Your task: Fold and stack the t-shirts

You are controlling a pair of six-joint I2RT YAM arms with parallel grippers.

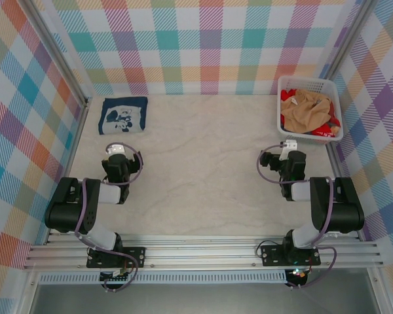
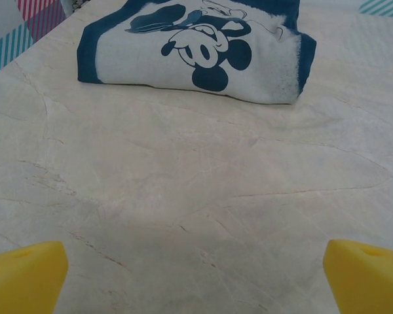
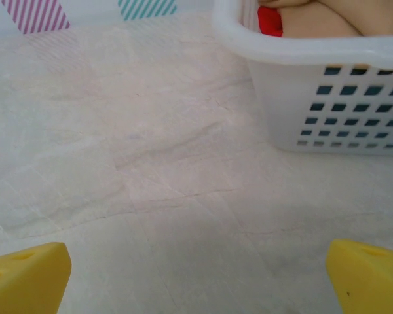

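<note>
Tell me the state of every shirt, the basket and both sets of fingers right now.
navy t-shirt: folded, print facing up
tan-orange t-shirt: crumpled, in the basket
red t-shirt: unfolded, mostly buried in the basket
basket: upright, holding shirts
left fingers: open, empty
right fingers: open, empty

Pale marble-look table (image 1: 203,163): folded navy t-shirt (image 1: 123,115) far left; white basket (image 1: 308,80) far right.

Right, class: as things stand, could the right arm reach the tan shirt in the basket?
Probably yes. The right gripper is open, bare table lies between it and the basket, and the tan shirt lies heaped at its open top.
</note>
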